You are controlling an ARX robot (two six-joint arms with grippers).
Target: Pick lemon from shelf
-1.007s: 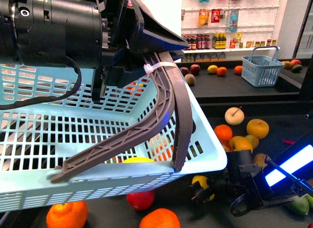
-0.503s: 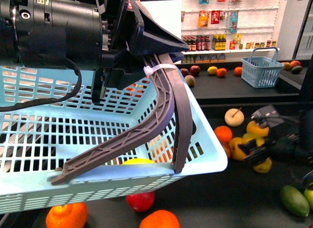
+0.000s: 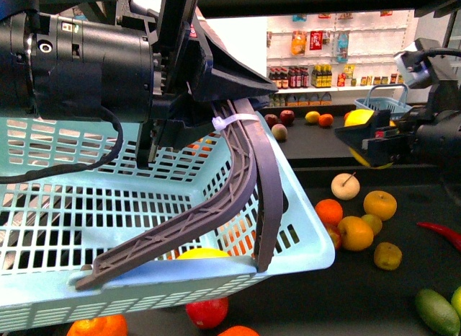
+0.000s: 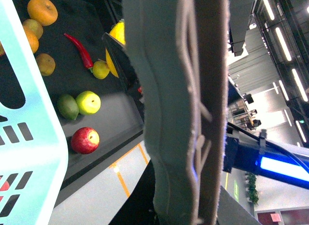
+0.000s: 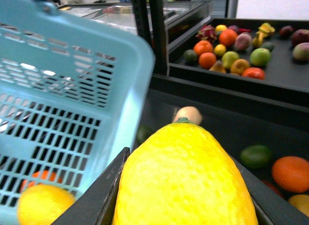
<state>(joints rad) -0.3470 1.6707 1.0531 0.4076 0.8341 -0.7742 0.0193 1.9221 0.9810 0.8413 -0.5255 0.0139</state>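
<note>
My right gripper (image 3: 369,143) is shut on a yellow lemon (image 3: 362,128) and holds it in the air above the shelf's lower black tray (image 3: 338,293), to the right of the basket. In the right wrist view the lemon (image 5: 183,162) fills the space between the black fingers (image 5: 104,196). My left gripper (image 3: 209,102) is shut on the grey-brown basket handle (image 3: 248,170) and holds the light blue basket (image 3: 108,206) up. The handle (image 4: 178,114) runs down the middle of the left wrist view. Another yellow fruit (image 3: 202,254) lies inside the basket.
Oranges (image 3: 379,204), a pale round fruit (image 3: 346,186), a red chili (image 3: 439,233) and a green mango (image 3: 434,311) lie on the lower tray. A red apple (image 3: 207,312) sits under the basket. The upper tray (image 3: 317,134) holds apples and a small blue basket (image 3: 378,104).
My right gripper has risen with the lemon from the lower tray at the bottom right to about the height of the basket rim. The left gripper and basket have hardly moved.
</note>
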